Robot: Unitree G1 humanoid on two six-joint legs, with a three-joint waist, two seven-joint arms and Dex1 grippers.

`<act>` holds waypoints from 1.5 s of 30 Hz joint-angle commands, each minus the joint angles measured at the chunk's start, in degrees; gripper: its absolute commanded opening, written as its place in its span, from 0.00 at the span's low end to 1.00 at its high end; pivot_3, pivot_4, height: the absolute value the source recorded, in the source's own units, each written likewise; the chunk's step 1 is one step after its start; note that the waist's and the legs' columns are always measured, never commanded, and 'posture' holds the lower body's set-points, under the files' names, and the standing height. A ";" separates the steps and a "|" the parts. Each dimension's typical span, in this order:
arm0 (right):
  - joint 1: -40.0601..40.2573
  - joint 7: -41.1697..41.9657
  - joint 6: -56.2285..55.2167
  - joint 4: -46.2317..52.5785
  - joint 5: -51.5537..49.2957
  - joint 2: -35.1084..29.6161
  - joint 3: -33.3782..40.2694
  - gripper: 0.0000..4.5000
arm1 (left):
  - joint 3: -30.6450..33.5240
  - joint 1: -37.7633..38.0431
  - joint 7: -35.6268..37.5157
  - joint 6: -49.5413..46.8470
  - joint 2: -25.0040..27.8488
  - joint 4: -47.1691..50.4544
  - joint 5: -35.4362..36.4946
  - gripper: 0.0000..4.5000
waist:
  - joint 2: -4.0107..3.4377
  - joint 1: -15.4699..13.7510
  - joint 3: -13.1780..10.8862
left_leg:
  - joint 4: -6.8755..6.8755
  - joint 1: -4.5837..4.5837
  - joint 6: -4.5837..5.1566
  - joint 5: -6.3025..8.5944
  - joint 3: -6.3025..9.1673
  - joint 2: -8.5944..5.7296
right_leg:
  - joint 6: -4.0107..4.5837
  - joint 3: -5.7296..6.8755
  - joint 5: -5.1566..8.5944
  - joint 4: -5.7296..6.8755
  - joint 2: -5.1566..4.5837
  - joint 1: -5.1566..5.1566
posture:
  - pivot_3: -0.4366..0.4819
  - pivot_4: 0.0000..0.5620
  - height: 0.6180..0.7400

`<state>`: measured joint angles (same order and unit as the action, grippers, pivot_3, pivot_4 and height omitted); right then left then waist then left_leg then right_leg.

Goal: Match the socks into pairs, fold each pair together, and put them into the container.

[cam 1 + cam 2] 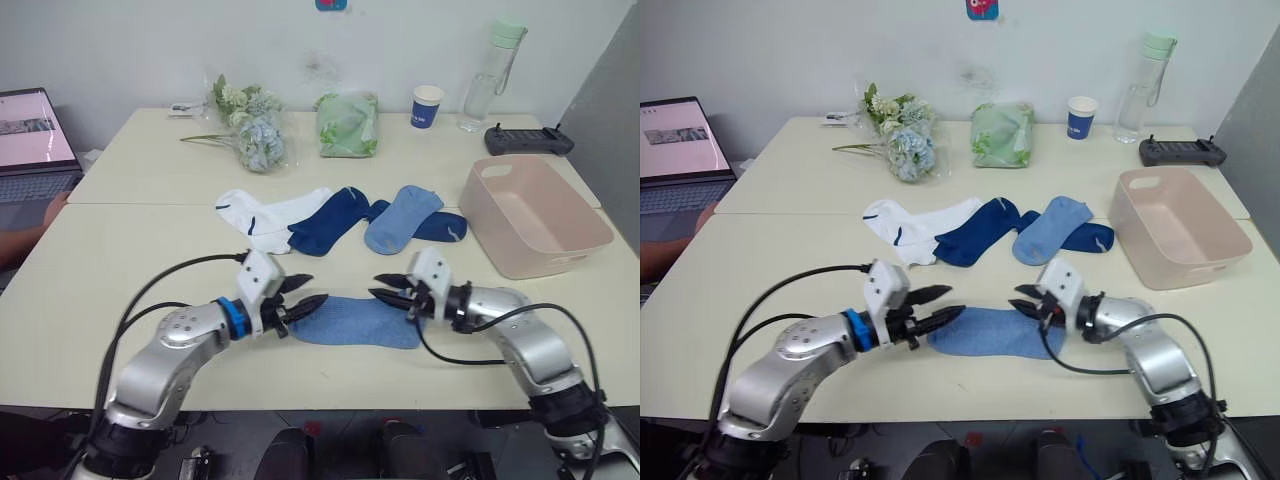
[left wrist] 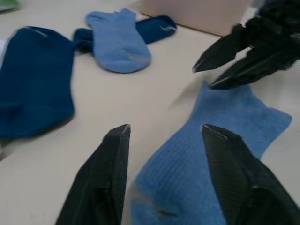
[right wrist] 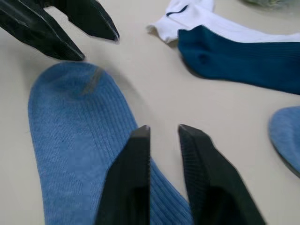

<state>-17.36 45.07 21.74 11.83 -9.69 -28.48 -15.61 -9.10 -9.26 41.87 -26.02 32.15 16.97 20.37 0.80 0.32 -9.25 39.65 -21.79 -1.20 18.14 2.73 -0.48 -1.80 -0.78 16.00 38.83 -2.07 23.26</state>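
Observation:
A light blue sock (image 1: 360, 322) lies flat near the table's front edge, between my two grippers. My left gripper (image 1: 318, 288) is open just above its toe end (image 2: 154, 197). My right gripper (image 1: 374, 286) hovers over the other end with its fingers (image 3: 136, 159) narrowly open and nothing between them. Farther back lie the white socks (image 1: 265, 215), a navy sock (image 1: 325, 222), a second light blue sock (image 1: 402, 218) and another navy sock (image 1: 445, 227) partly under it. The pale pink container (image 1: 540, 258) stands at the right.
Along the back of the table are a bunch of flowers (image 1: 255, 130), a pale green bag (image 1: 347, 124), a paper cup (image 1: 427, 106), a water bottle (image 1: 490, 75) and a black controller (image 1: 528, 140). A laptop (image 1: 30, 140) and a person's hand (image 1: 25, 240) are at the far left.

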 commanded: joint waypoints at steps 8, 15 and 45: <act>8.24 2.59 -7.48 -1.66 3.16 -6.62 3.08 0.00 | -2.49 1.80 0.55 5.63 1.47 -6.15 -9.39 0.01 | -0.02 -0.05 0.02 | 0.01 0.04 0.14 0.08 -0.01 -0.01 | 0.00 -0.01 0.00 0.00 -0.02 -0.05 | 0.48 0.27 1.00; 9.94 5.57 -6.13 4.79 -3.69 -9.49 8.92 0.00 | 4.81 4.00 1.94 -0.09 -0.88 -0.16 1.09 0.01 | 0.00 0.21 0.01 | 0.02 0.07 0.16 0.09 -0.01 0.04 | 0.00 -0.01 0.00 0.05 -0.01 -0.06 | 0.48 0.27 1.00; 9.98 -6.49 -6.19 -3.35 -2.07 -8.51 20.72 0.49 | 23.65 4.71 -9.38 4.35 -2.91 -8.10 2.43 0.46 | 0.03 -0.11 0.04 | 0.00 0.05 0.15 0.08 -0.01 0.03 | -0.01 0.00 0.00 0.02 -0.01 -0.06 | 0.48 0.27 1.00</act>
<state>-6.54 40.35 18.07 8.90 -13.06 -37.17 3.69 13.20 -4.82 34.47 -24.63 29.47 10.01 25.04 0.82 0.21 -9.21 39.65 -21.74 -1.05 18.22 2.72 -0.45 -1.81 -0.79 16.01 38.85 -2.08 23.22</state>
